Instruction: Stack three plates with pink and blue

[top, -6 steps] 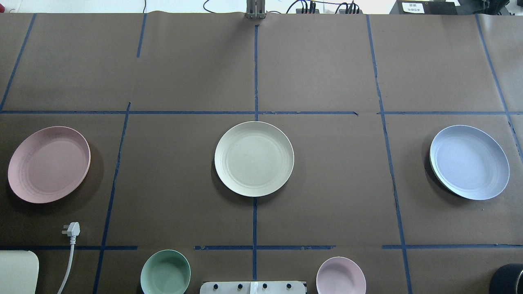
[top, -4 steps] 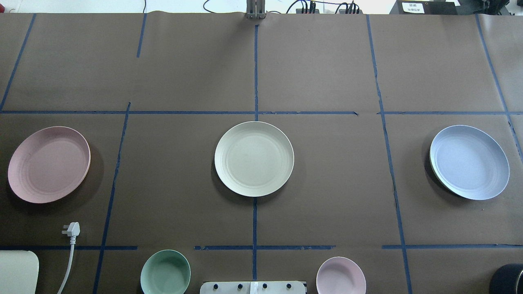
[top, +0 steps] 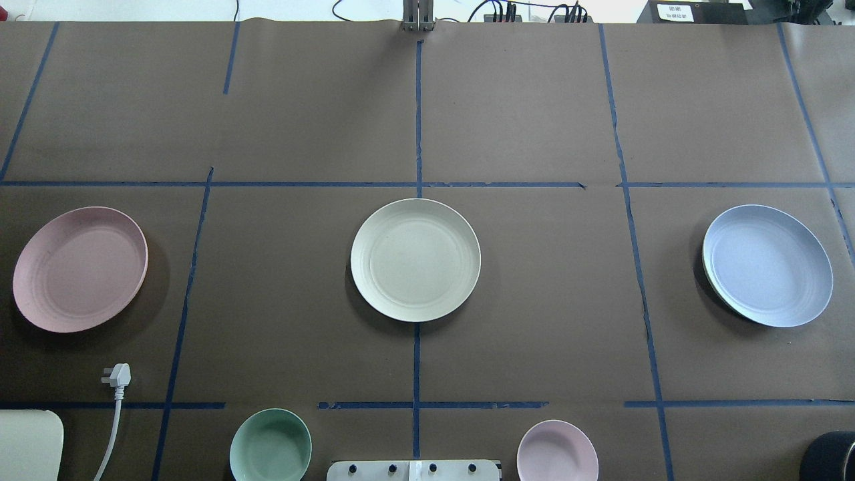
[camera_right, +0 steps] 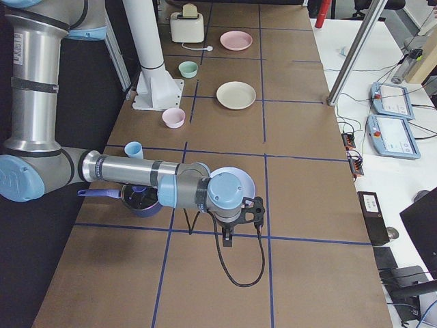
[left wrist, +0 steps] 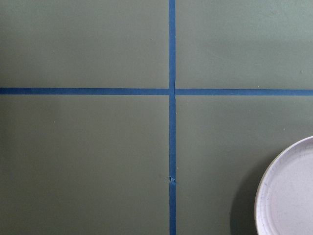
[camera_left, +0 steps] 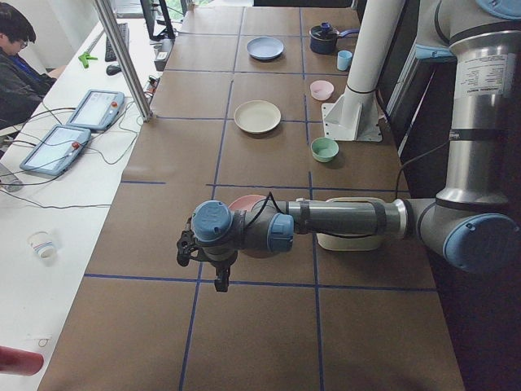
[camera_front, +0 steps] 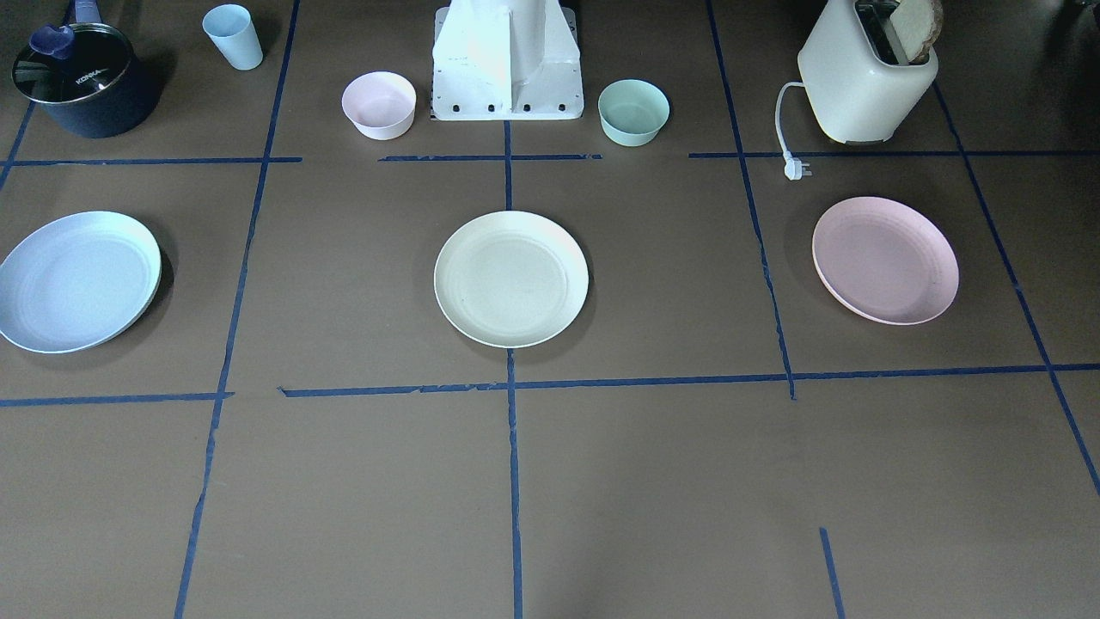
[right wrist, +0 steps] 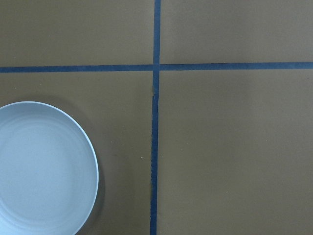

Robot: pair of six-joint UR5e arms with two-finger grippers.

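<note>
From overhead, pink plate (top: 80,269) sits at 9 o'clock, blue plate (top: 767,265) at 3 o'clock of cream plate (top: 415,260); left gripper (camera_left: 220,283) and right gripper (camera_right: 229,238) states cannot be told.

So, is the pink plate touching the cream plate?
Apart. The overhead view shows the pink plate and the cream plate separated by bare brown table, with a blue tape line between them.
</note>
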